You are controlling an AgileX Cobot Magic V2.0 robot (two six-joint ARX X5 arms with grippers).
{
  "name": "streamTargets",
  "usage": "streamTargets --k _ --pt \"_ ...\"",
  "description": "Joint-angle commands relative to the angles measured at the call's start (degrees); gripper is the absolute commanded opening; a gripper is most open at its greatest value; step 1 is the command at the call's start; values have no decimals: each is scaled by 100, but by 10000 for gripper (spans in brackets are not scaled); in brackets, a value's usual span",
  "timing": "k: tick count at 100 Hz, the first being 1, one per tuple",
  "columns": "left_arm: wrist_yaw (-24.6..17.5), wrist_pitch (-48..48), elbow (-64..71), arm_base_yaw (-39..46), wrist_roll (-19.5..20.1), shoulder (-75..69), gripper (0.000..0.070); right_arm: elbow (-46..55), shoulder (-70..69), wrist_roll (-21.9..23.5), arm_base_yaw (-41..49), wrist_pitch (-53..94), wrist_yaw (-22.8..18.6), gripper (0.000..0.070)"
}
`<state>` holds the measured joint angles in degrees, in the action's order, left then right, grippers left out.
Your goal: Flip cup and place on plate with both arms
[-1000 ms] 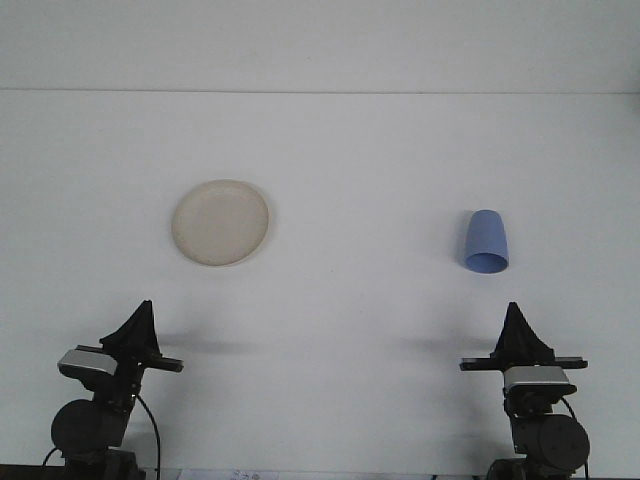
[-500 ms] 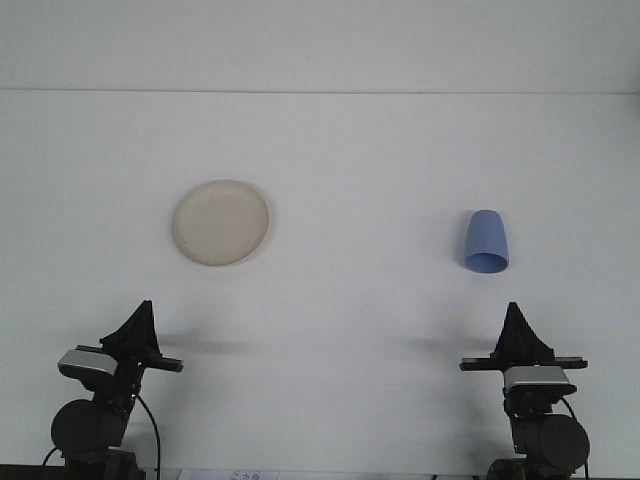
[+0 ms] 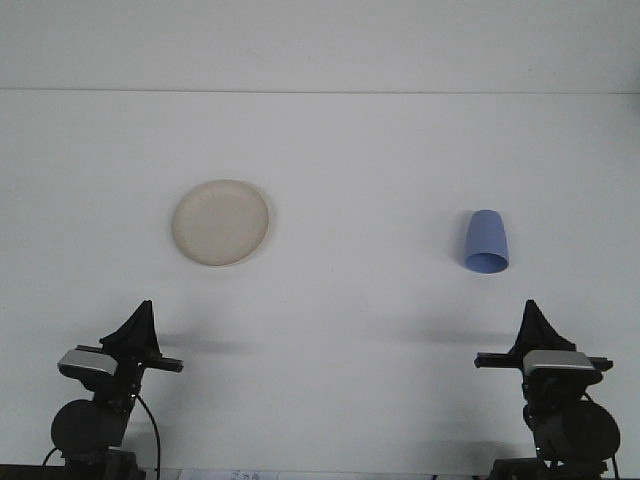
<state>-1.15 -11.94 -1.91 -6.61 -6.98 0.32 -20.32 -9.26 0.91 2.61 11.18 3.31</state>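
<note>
Both grippers are low at the near edge of the table (image 3: 330, 130), the left gripper (image 3: 140, 312) at the left side and the right gripper (image 3: 532, 312) at the right side, and each one shows only as a dark pointed shape, so I cannot tell if the fingers are apart or together. On the left half of the table lies the cream plate (image 3: 220, 222), well apart from the blue cup (image 3: 486, 241). The cup lies on its side on the right half, beyond the right gripper and not touching it.
</note>
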Motion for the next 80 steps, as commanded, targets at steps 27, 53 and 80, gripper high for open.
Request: streamTargets --k 27,53,80 --pt "20 -52 109 -4 -15 -7 13 -1637 -1886 42 4 861 127 0" --pt "20 -52 109 -4 -15 -7 13 -1582 -2601 179 -4 929 297 382" --pt "20 -55 109 -4 -15 -7 13 -876 -3250 122 -22 4 686 440"
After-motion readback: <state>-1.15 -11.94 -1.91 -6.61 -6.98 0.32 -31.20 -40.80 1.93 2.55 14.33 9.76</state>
